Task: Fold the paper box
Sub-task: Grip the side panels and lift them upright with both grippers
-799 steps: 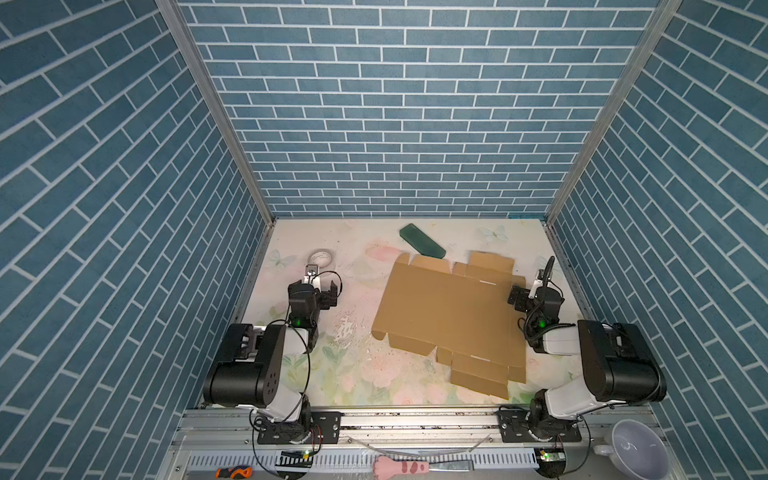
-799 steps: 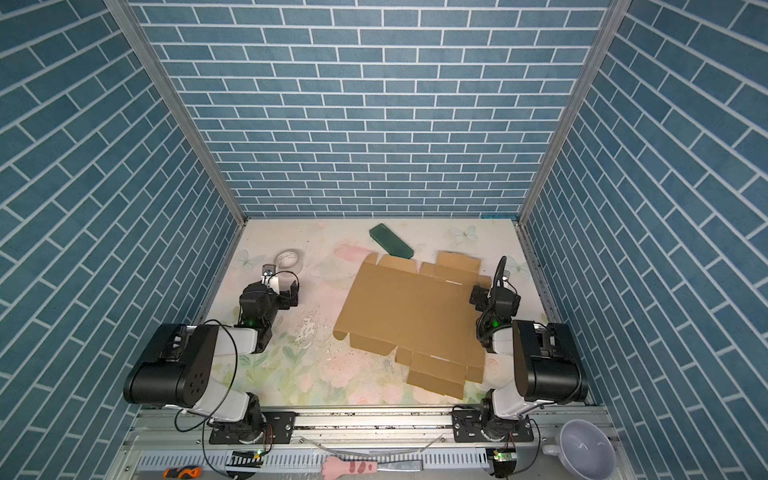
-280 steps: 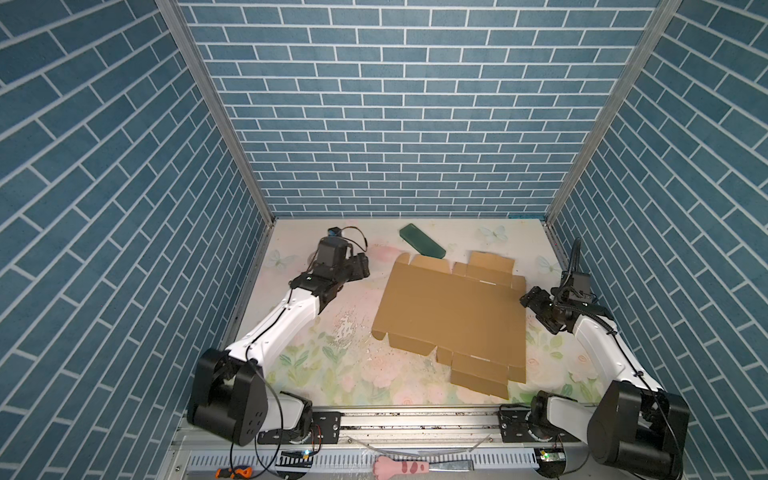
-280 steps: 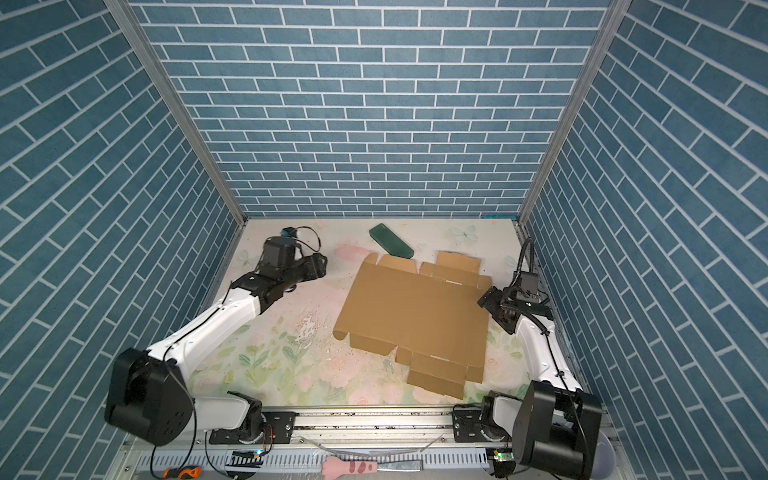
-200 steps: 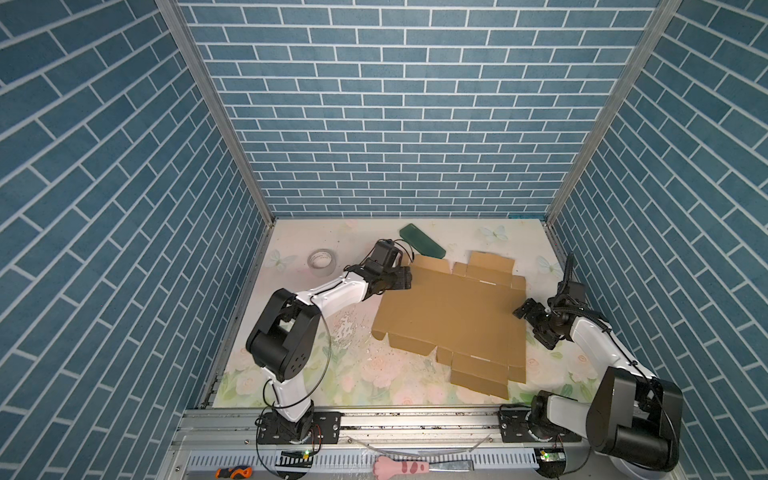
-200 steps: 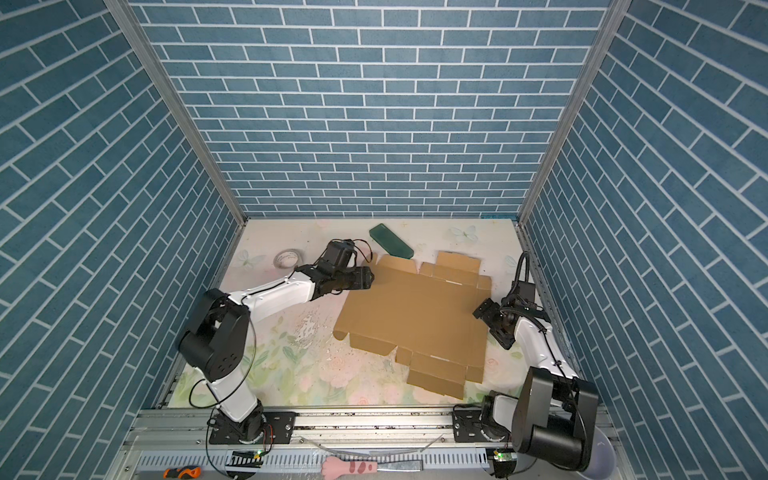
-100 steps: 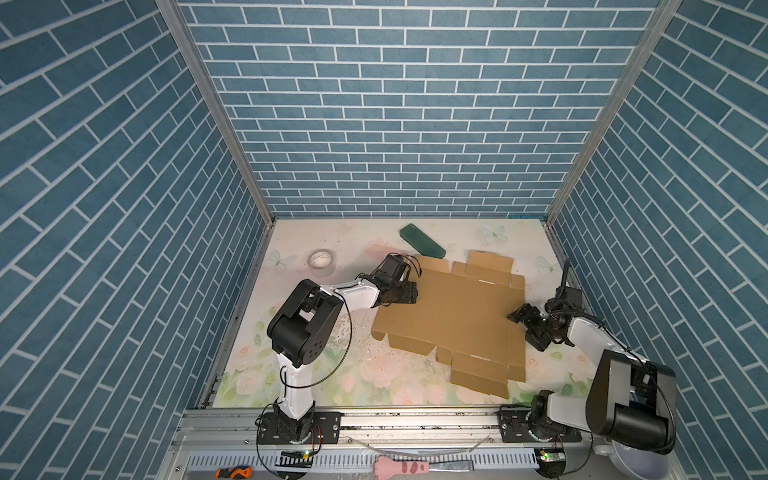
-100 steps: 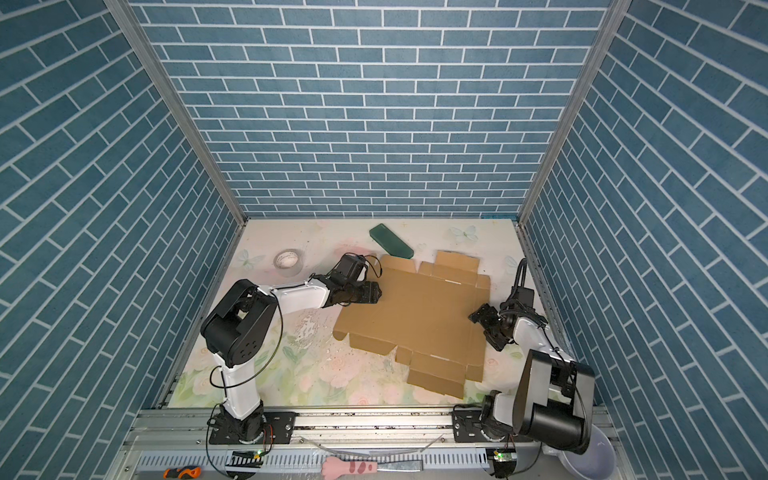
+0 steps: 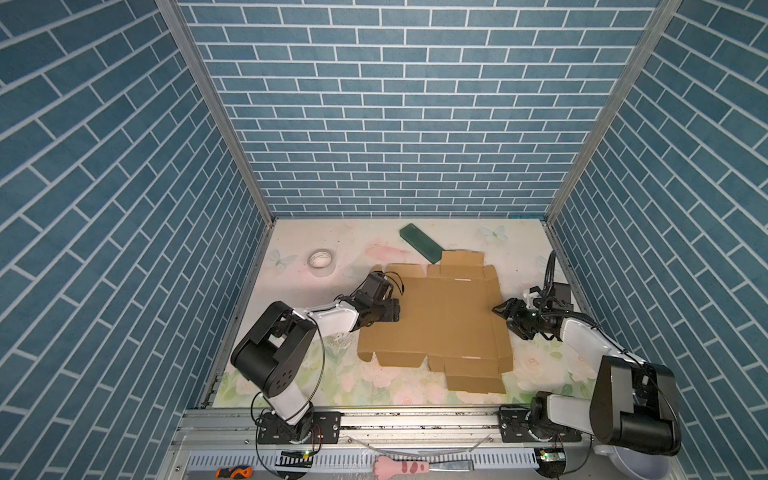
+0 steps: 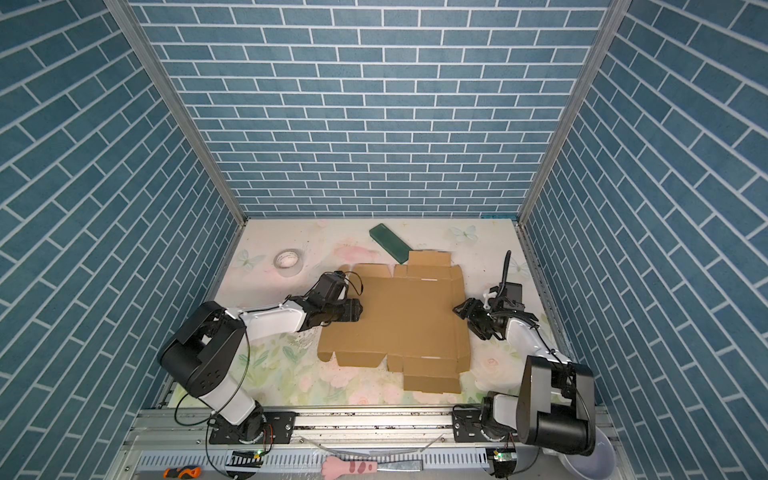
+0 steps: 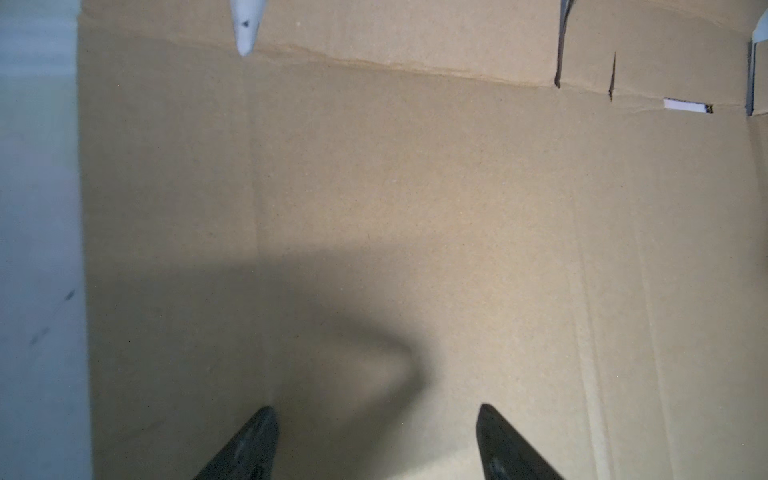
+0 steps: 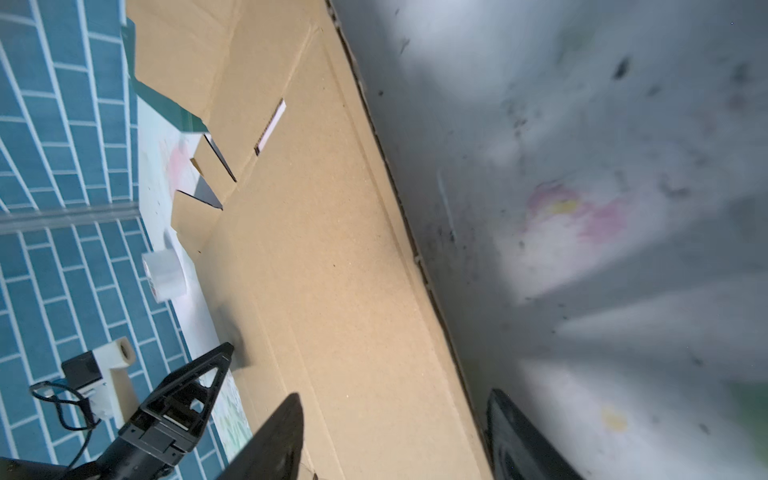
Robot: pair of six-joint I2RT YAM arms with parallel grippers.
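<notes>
On the floral table [image 9: 519,249], our left gripper [image 9: 393,311] hangs spread wide over the flat brown corrugated cardboard sheet [image 9: 442,324], right gripper [image 9: 504,319] gaping astride its right edge, both empty.

Both top views: bright, even overhead light, sharp focus. The wide-angle lens bows the blue brick-pattern walls [image 9: 124,166] toward the frame edges, and there are only short soft shadows under the arms. Left wrist view: flat brown corrugated cardboard sheet [image 11: 415,187] slightly soft, with a broad dark shadow spreading from the left gripper [image 11: 376,419]. Right wrist view: pale floral tabletop [image 12: 582,166] heavily blurred, with a washed-out glare patch and dark shadow bands crossing it.
</notes>
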